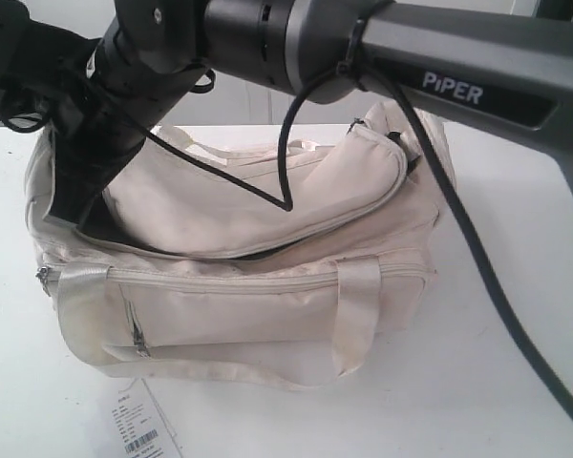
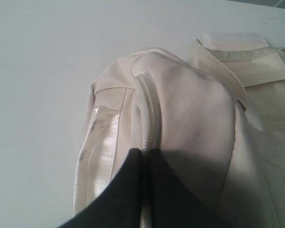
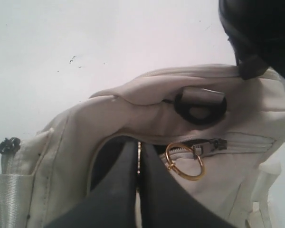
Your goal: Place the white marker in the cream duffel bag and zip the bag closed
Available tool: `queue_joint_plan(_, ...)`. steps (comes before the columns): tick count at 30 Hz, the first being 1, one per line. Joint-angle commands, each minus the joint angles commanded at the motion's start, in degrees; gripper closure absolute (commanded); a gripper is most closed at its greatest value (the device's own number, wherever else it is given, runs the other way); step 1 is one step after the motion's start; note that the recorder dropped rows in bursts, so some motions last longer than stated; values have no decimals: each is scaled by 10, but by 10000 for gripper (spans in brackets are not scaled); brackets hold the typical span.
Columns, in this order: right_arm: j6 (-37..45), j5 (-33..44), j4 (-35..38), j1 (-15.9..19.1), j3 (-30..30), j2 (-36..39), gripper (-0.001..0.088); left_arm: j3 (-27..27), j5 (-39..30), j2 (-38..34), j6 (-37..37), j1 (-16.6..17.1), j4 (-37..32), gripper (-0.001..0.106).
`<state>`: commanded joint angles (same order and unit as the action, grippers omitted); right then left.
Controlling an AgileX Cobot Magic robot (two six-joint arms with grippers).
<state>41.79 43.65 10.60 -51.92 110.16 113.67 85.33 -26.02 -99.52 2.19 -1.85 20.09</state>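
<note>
**A:** What does everything sit on?

**B:** A plain white desk, with a pale wall behind it. A white barcode label lies at the front edge, just before the cream duffel bag.

**A:** How does the bag lie?

**B:** On its base, long axis running across the exterior view, side pocket and strap handle facing the camera. Its top flap is lifted and the main zipper gapes, dark lining showing beneath.

**A:** And the white marker?

**B:** I can't find it in any view.

**A:** The hands?

**B:** The left hand is outside the exterior view, fingers pressed together. The right hand is at the bag's left end with fingers closed together at the opening's edge, just beside a gold ring on a zipper pull; whether it pinches fabric I can't tell.
</note>
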Motion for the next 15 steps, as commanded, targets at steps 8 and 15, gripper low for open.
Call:
queue_joint_plan(8,4,17,4,0,-3,0,868,0,14,0,-18,12,4,1050)
queue_joint_plan(15,30,17,51,0,-3,0,868,0,9,0,-22,32,4,1050)
